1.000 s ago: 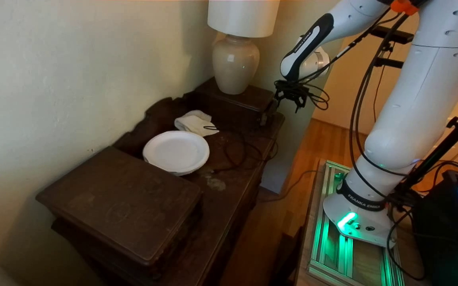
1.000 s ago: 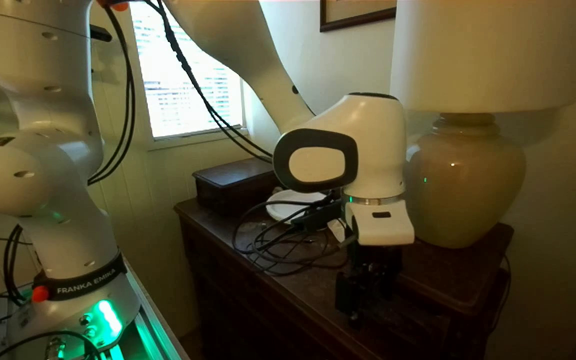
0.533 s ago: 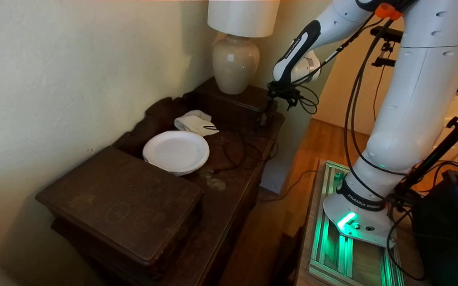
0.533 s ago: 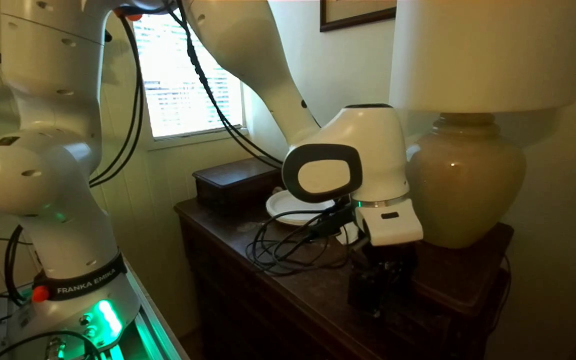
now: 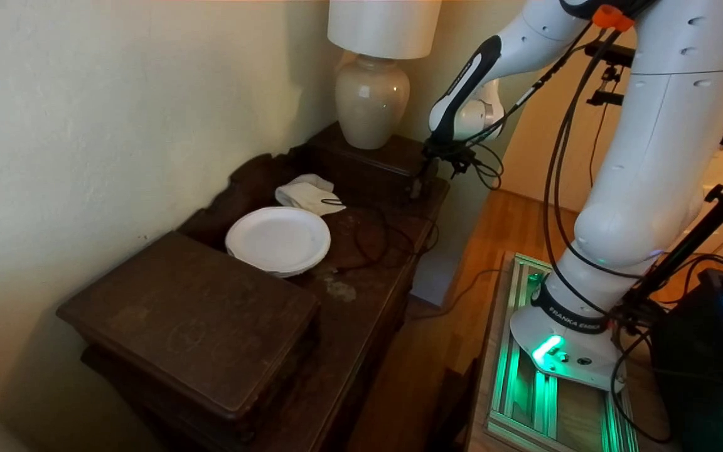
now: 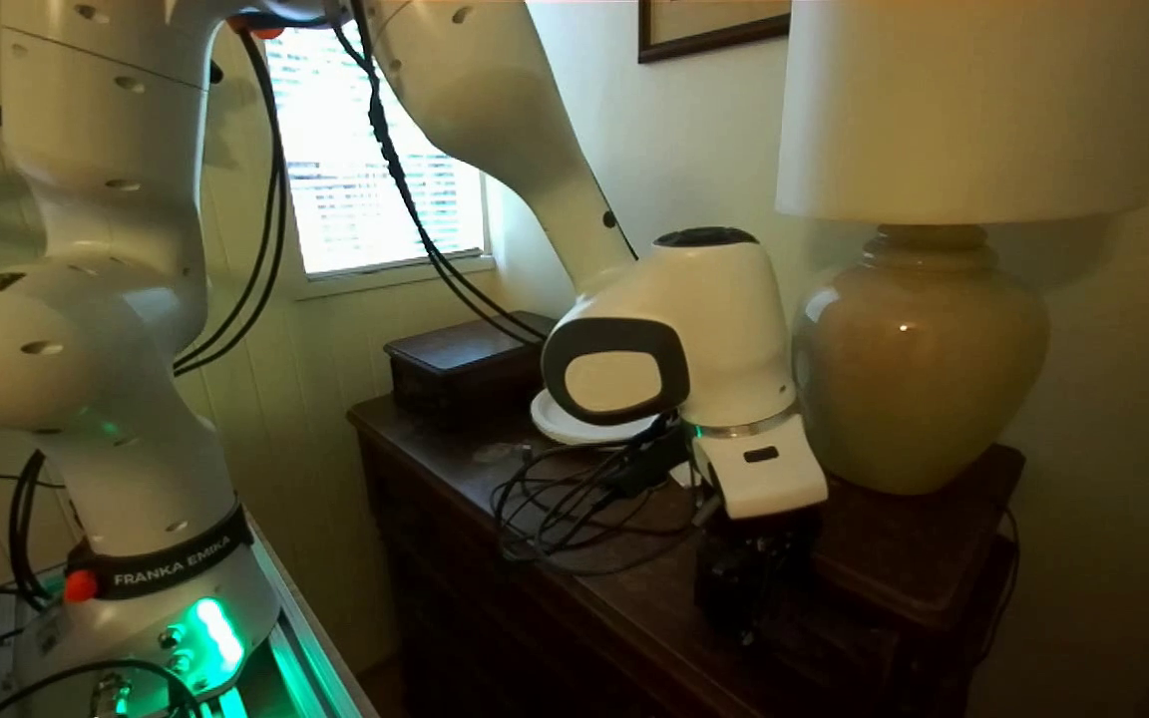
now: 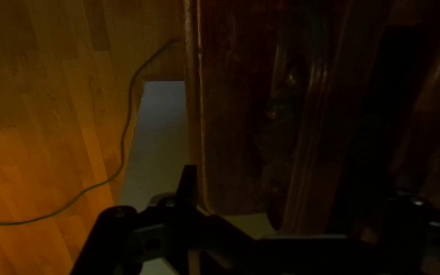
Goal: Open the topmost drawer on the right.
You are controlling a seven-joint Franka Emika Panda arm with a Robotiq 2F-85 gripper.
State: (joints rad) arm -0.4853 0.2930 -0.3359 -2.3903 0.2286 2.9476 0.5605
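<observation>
Small, shallow, dark-brown wooden topmost drawer (image 6: 844, 638) sat in the front of the raised dark-wood box (image 6: 919, 543) at the R end of the dark-brown wooden dresser (image 5: 349, 333); face v. dim, inside hidden, couldn't tell if flush or slightly out. Wrist view caught that front steeply from above, mostly lost in shadow, w/ a small glinting fitting (image 7: 276, 111), shape unclear. Black two-finger gripper (image 7: 296, 187) hung just by it, jaws spread well apart in the wrist view, one side nearly black on black; contact w/ drawer couldn't be told, esp. as in an exterior view gripper & dark wood blended. Cream glazed urn-shaped lamp (image 5: 372, 103) stood on the box, white drum shade (image 5: 383, 28) cut off at top in both exterior views; same for the white rounded robot arm (image 5: 637, 163). Btwn that box & a matching low dark-wood box (image 5: 192, 320): round white plate (image 5: 278, 240) & crumpled off-white cloth (image 5: 304, 193), just beside each other, both part-hid by arm & thin black cable loops (image 6: 584, 484) in an exterior view. Dresser ran off bottom of both exterior views, lower front murky. Behind arm, white slatted-blind window (image 6: 375, 160) washed out; brown-framed picture (image 6: 712, 28) cropped at top.
</observation>
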